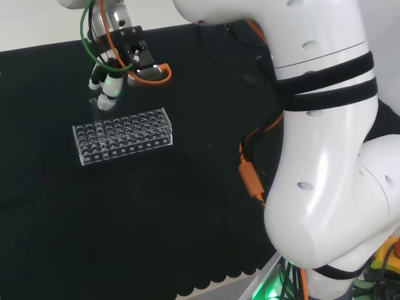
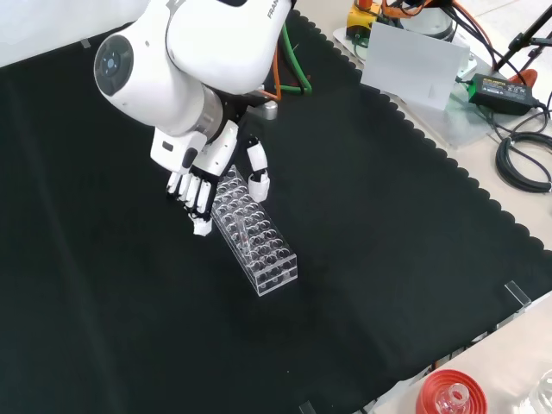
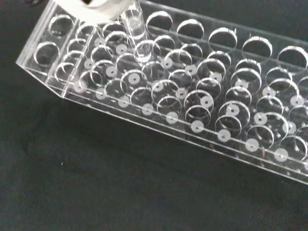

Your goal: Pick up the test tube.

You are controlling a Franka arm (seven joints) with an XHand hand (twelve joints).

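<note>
Front view showed the hand (image 2: 205, 177) open and empty above the far end of the clear rack (image 2: 256, 233)

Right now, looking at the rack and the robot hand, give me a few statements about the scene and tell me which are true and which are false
1. The clear rack lies on black cloth. True.
2. The hand is at the far right end of the rack in the head view. False: it is above the rack's left end there.
3. A clear test tube stands upright in the rack near one end. True, as the wrist view shows.
4. Every hole of the rack holds a tube. False: the other holes seen in the wrist view are empty.
5. A red ribbed stand sits at the bottom edge of the front view. True.
</note>
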